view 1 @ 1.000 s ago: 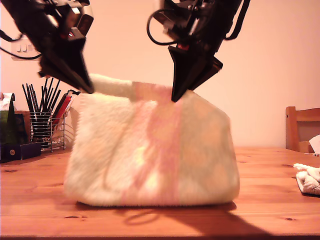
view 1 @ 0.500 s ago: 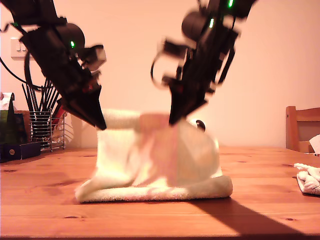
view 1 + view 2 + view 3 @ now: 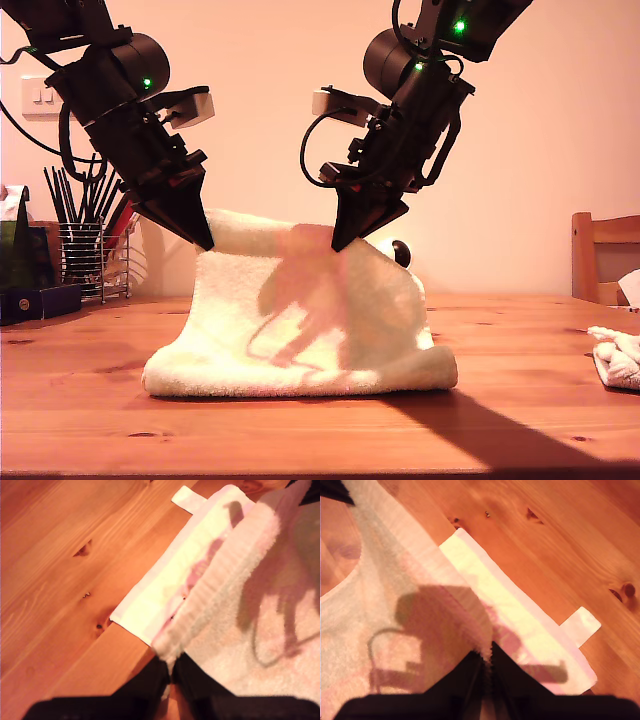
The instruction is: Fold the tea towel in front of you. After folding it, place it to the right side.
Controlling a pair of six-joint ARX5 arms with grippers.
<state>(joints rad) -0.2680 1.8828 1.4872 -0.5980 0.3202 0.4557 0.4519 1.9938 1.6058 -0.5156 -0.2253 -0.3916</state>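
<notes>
The tea towel (image 3: pixel 300 320) is soft, light terry cloth that sags under its own weight. It has no stiffness, so any unsupported span droops, as the dip along the raised edge between the 2 arms shows. The sensible places to hold it are the corners of that edge, pinched deep enough that the thick pile cannot slide out. It looks grippy rather than slippery, and nothing about it is fragile.

My first end effector (image 3: pixel 172 672) has its jaws closed tight on one corner of the towel, with the cloth bunched between the black fingertips. My second end effector (image 3: pixel 486 662) is closed the same way on another part of the same edge. I cannot tell from the wrist views which arm in the exterior view is which. There, 1 arm pinches the edge toward the exterior view's left (image 3: pixel 203 240) and the other pinches it near the middle (image 3: pixel 338 240).

The towel hangs below both end effectors as a sloping sheet. Its lower part lies doubled on the wooden surface (image 3: pixel 540 400), in the middle of the exterior view. Both wrist views show a flat layer with a pink border and a small white tag (image 3: pixel 580 625) lying on the wood beyond the held edge. The fold looks partway laid. A second, crumpled cloth (image 3: pixel 615 358) sits at the exterior view's right edge.
</notes>
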